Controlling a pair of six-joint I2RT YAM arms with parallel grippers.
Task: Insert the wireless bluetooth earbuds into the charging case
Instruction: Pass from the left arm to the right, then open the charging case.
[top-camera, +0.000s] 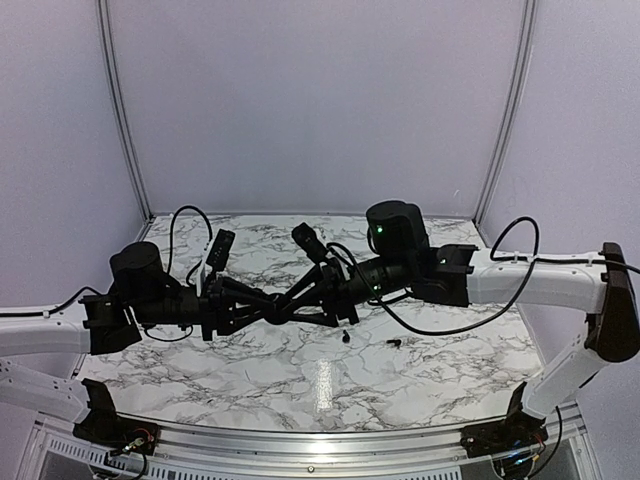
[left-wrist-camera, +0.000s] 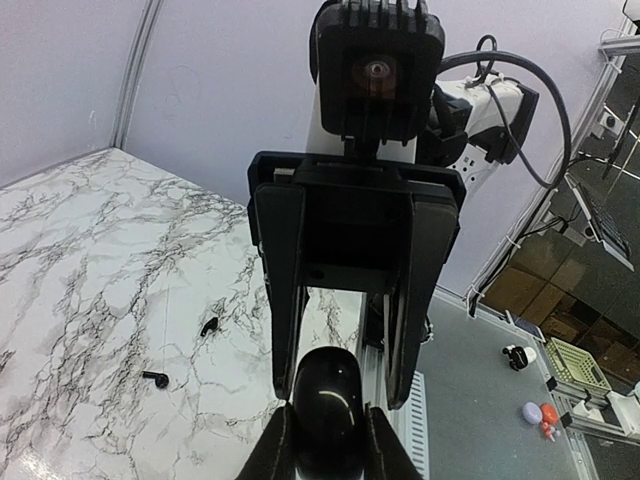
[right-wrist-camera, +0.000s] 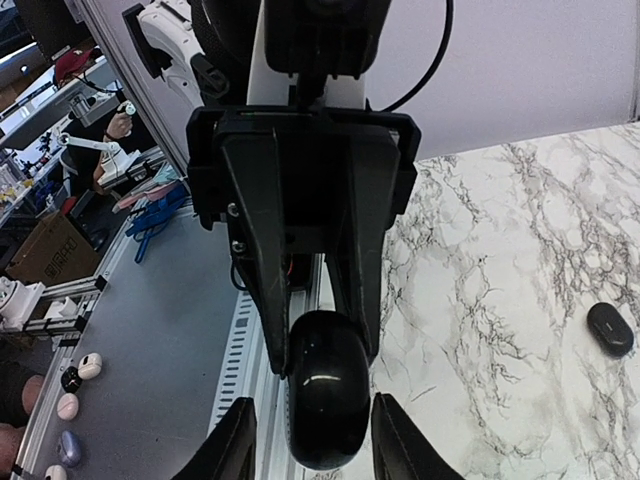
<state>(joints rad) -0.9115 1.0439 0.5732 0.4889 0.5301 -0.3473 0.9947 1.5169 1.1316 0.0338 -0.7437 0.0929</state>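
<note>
The charging case (left-wrist-camera: 326, 395), a glossy black rounded pod, hangs above the middle of the table with my left gripper (left-wrist-camera: 328, 418) shut on it. In the right wrist view the case (right-wrist-camera: 325, 400) sits between my right gripper's (right-wrist-camera: 315, 405) jaws, which stand open with a thin gap on each side. In the top view the two grippers meet at mid-table, the left gripper (top-camera: 272, 310) and right gripper (top-camera: 300, 296) interleaved, and the case is hidden among the fingers. Two tiny black earbuds (top-camera: 345, 337) (top-camera: 393, 342) lie on the marble; the left wrist view shows the same earbuds (left-wrist-camera: 208, 326) (left-wrist-camera: 155, 379).
The marble table (top-camera: 300, 380) ends in a metal rail (top-camera: 300, 440) at the near edge. A small black oval object (right-wrist-camera: 610, 328) lies on the marble further in. Loose cables (top-camera: 450, 325) trail from the right arm. White walls close off the back and sides.
</note>
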